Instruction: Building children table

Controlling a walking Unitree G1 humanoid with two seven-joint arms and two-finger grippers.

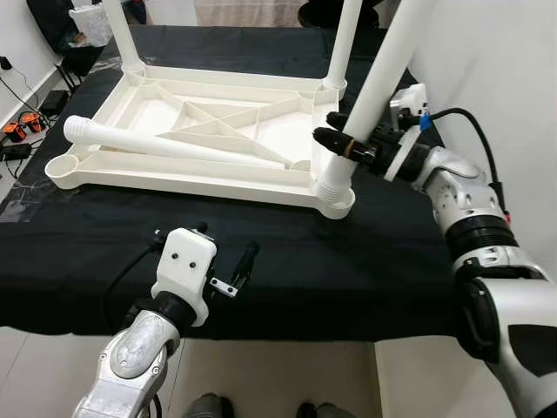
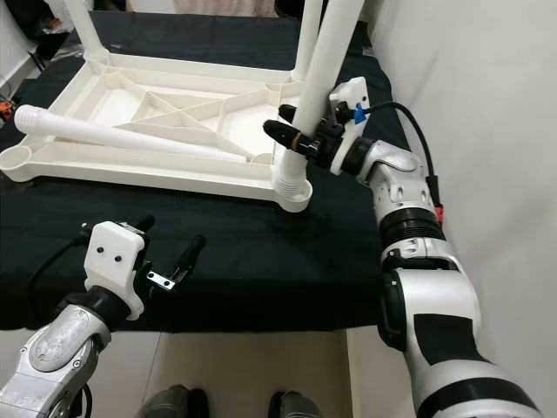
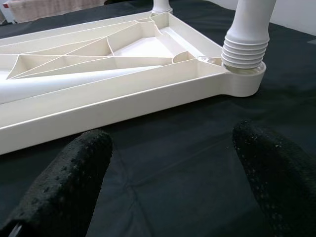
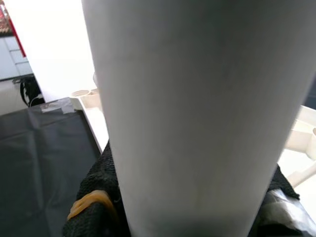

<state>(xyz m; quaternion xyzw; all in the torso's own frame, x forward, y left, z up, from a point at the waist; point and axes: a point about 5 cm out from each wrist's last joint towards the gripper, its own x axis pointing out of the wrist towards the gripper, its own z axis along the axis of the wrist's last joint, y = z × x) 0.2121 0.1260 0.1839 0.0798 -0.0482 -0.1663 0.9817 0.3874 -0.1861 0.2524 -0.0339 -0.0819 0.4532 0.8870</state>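
Note:
A white plastic table top [image 1: 209,178] lies upside down on a black cloth. Two legs stand in its far corners [image 1: 117,30] [image 1: 344,43]. A third leg [image 1: 374,87] stands tilted in the near right corner socket [image 1: 335,198], its ribbed end in the socket. My right gripper [image 1: 346,144] is shut on this leg just above the socket; its black fingers [image 4: 96,192] hug the white tube. A loose fourth leg [image 1: 174,144] lies across the underside. My left gripper [image 3: 170,173] hovers open above the cloth, in front of the table top, holding nothing.
The near left corner socket [image 1: 63,167] has no leg in it. A white wall [image 1: 505,61] runs close along the right. Cables and orange items [image 1: 17,131] lie on the floor at the left. A white bag [image 1: 87,22] sits at the back left.

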